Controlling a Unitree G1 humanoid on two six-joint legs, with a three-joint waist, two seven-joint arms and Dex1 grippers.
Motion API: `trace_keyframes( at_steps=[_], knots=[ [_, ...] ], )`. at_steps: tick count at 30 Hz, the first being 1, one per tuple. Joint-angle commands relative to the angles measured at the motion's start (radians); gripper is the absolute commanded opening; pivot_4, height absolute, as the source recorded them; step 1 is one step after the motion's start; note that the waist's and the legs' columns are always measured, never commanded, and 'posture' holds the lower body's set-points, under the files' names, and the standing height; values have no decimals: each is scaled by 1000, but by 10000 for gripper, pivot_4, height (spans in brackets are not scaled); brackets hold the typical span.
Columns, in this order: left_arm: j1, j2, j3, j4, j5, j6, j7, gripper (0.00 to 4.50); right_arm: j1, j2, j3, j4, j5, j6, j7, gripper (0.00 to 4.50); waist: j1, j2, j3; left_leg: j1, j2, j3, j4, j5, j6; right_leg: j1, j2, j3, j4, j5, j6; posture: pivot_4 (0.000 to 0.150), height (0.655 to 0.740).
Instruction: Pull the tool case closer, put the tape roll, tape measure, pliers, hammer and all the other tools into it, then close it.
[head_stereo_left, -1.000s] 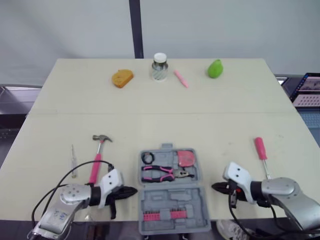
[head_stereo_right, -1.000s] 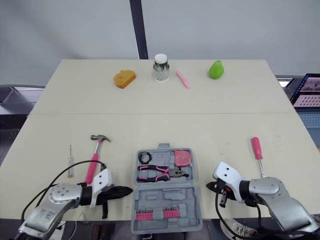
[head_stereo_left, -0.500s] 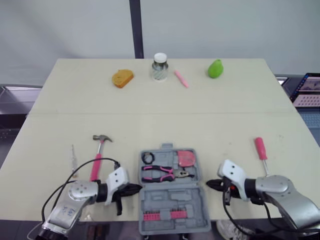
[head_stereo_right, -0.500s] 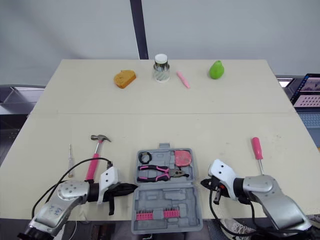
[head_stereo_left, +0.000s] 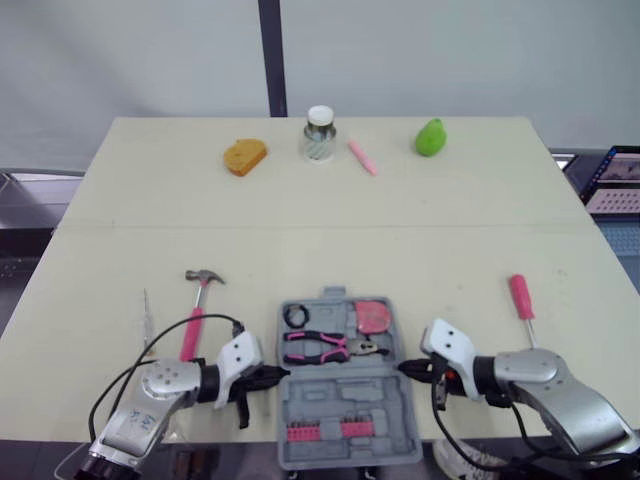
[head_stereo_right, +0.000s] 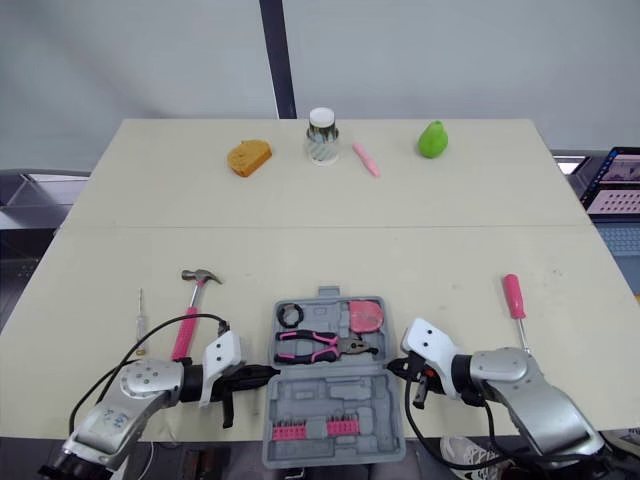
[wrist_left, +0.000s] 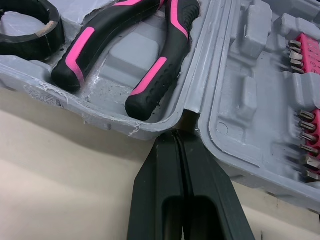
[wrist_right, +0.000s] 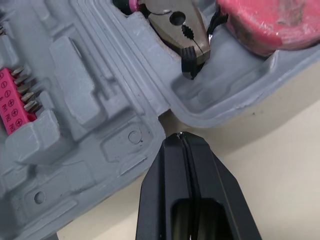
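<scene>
At the near edge of the cream table (head_stereo_left: 330, 215), the open grey plastic tool case (head_stereo_left: 350, 398) lies between the grippers. The left gripper (head_stereo_left: 272, 376) and right gripper (head_stereo_left: 405, 368), fingers pressed together, sit at its hinge notches. Judged step: pulling the case closer. Next, draw it in evenly. The pink-handled steel hammer (head_stereo_left: 193, 320) lies outside.

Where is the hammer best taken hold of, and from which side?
Grip the hammer at mid-handle from above, closing across it. It lies flat on the table, steel head farthest from the robot, and the pink handle is straight and slim.
</scene>
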Motion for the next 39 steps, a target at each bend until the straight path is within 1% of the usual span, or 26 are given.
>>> trace_keyframes(
  at_steps=[1, 21, 31, 39],
  knots=[
    [-1, -10, -12, -40, 1, 4, 9, 589, -2, 10, 10, -23, 4, -1, -11, 0, 0, 0, 0, 0, 0, 0, 0, 0, 0, 0, 0, 0, 0, 0, 0, 1500, 6950],
    [-23, -30, 4, -51, -3, 37, 39, 589, -15, 30, 20, -13, 2, 4, -32, 0, 0, 0, 0, 0, 0, 0, 0, 0, 0, 0, 0, -1, 2, 0, 0, 1500, 6950],
    [-51, -60, 34, -42, -27, 69, 61, 589, -34, 42, 15, -7, -2, 10, -40, 0, -1, 0, 0, 0, 0, 0, 0, 1, 0, 0, 0, -1, 3, 0, 0, 1500, 6950],
    [-53, -63, 41, -49, -26, 82, 66, 589, -59, 67, 18, 6, -13, 14, -61, 0, -3, 0, 0, 0, 0, 0, 0, 1, 0, 0, 1, -2, 4, 0, 0, 1500, 6950]
  ],
)
